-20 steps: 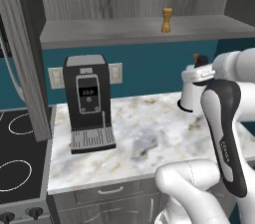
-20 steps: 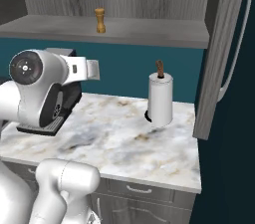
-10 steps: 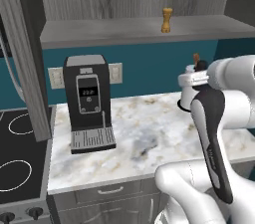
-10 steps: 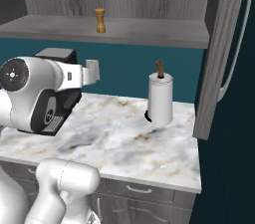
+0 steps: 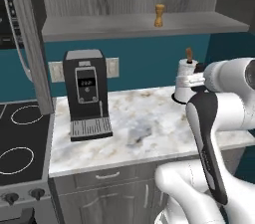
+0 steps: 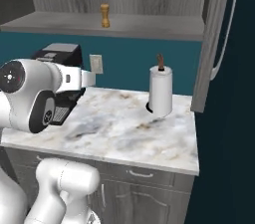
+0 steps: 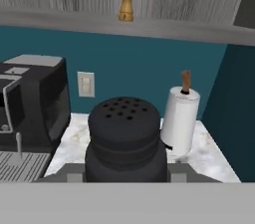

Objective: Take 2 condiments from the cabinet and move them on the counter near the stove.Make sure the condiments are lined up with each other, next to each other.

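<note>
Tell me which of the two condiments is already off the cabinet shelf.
The squat black shaker with the perforated top: it sits between the gripper's fingers in the hand view. The tan wooden mill stands upright on the cabinet shelf.

A slim tan-orange wooden mill [image 5: 159,15] with a knob top stands upright on the grey shelf board of the wood-grain cabinet [image 5: 124,28], near its front edge, right of centre. A squat black shaker [image 7: 125,141] with a perforated top sits upright, close up in the hand view

Kitchen: stove [image 5: 17,143], marble counter [image 5: 149,128]
</note>
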